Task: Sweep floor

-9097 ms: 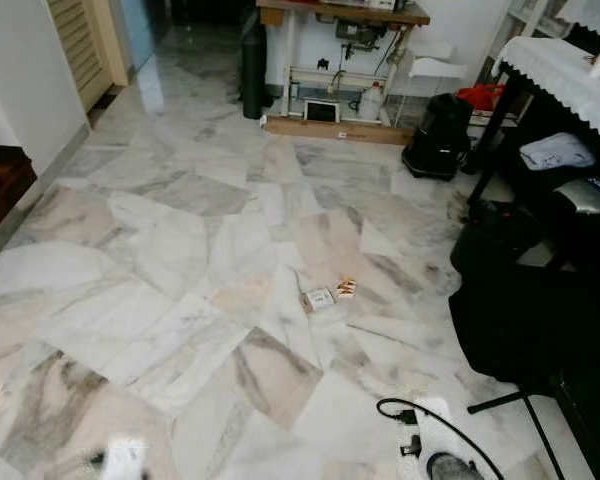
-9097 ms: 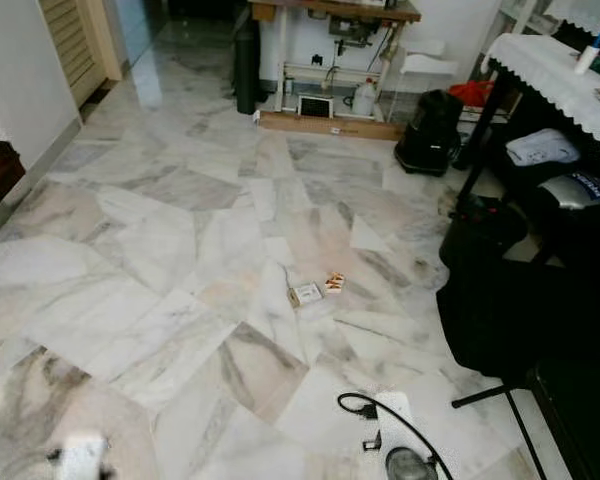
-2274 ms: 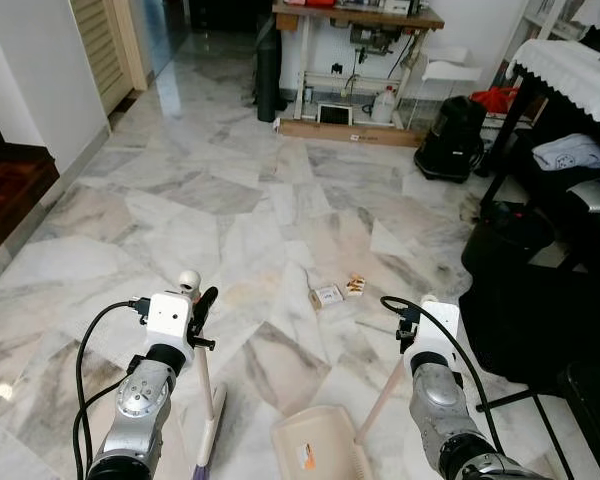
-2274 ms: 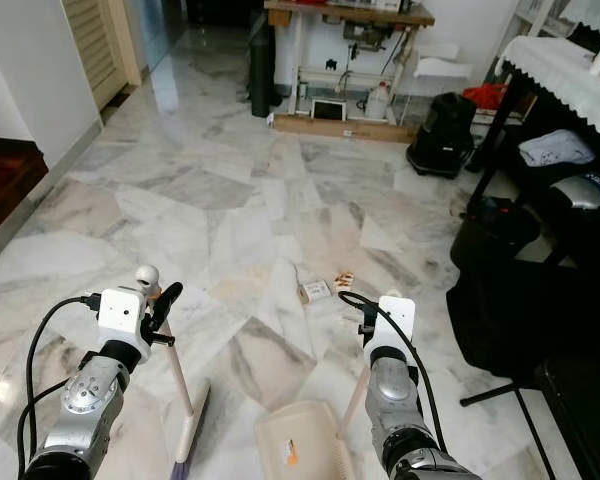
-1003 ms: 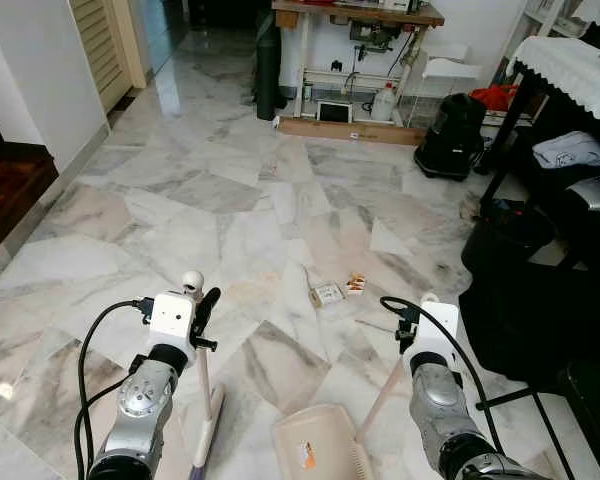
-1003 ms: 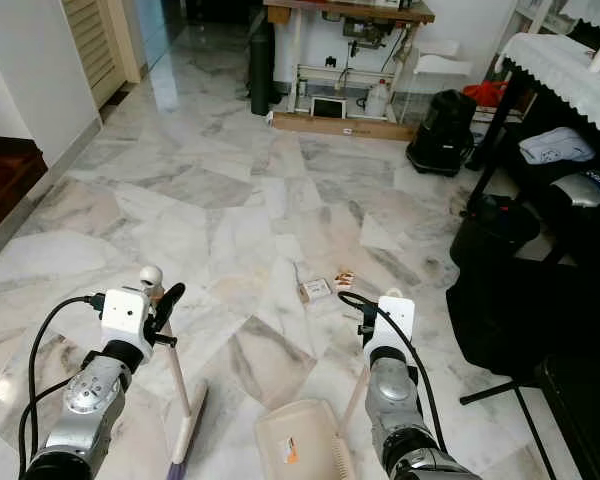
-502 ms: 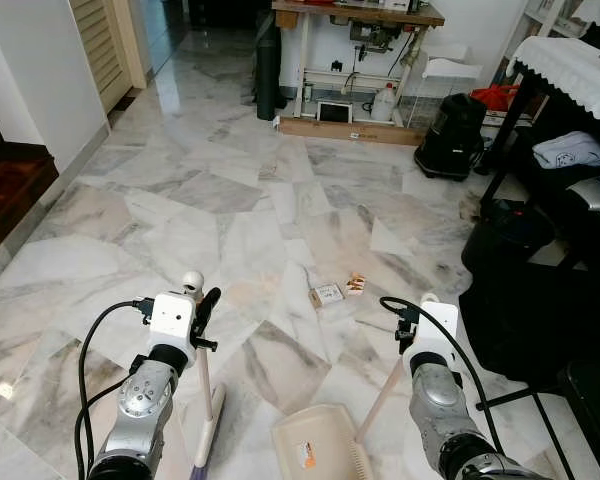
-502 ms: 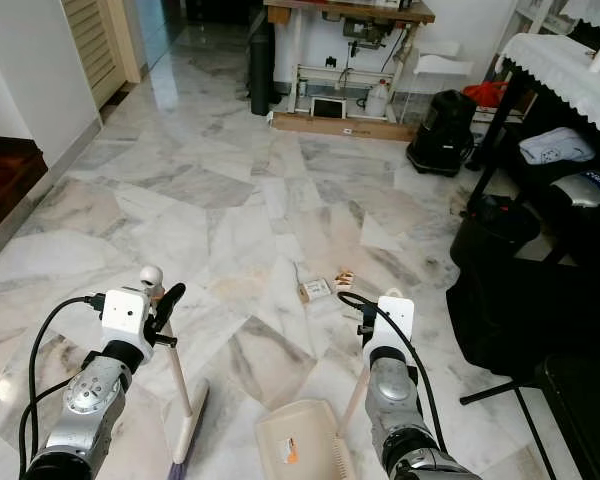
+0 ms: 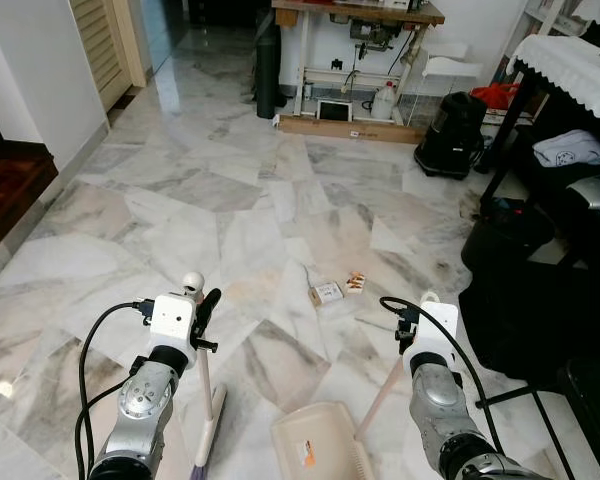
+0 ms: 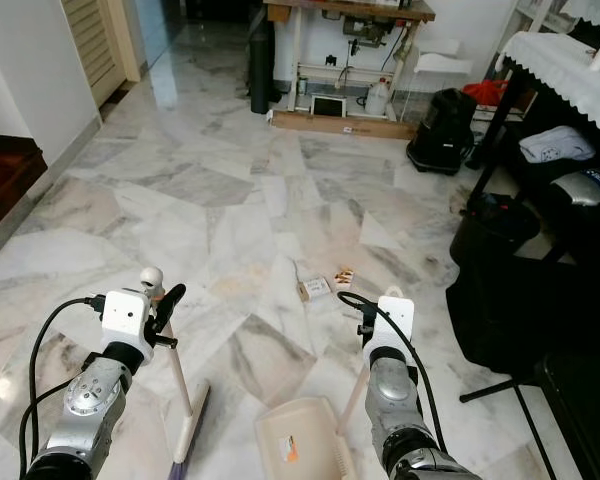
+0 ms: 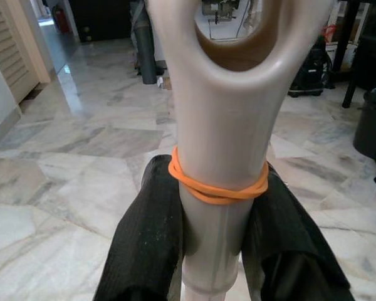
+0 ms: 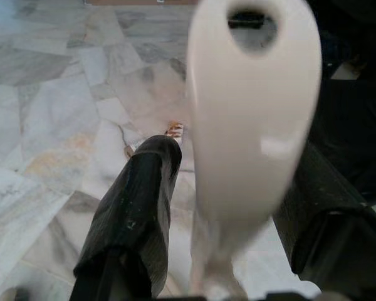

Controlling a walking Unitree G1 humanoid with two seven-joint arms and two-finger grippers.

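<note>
2 silver arms [image 9: 140, 400], white wrist boxes, black cables, black jaws.

bright daylight | glare on marble floor [image 9: 160, 95] | wrist close-ups blurred

Floor's a glossy white-and-grey marble floor [image 9: 180, 200] laid in angled slabs. Two bits of litter sit near the middle: a small white card packet [image 9: 326, 294] and just beside it a little orange-striped wrapper [image 9: 355, 283]. Closer in, a beige plastic dustpan [image 9: 315, 445] lies flat, and the purple-bristled broom head [image 9: 206, 445] rests on the tiles next to it.
</note>
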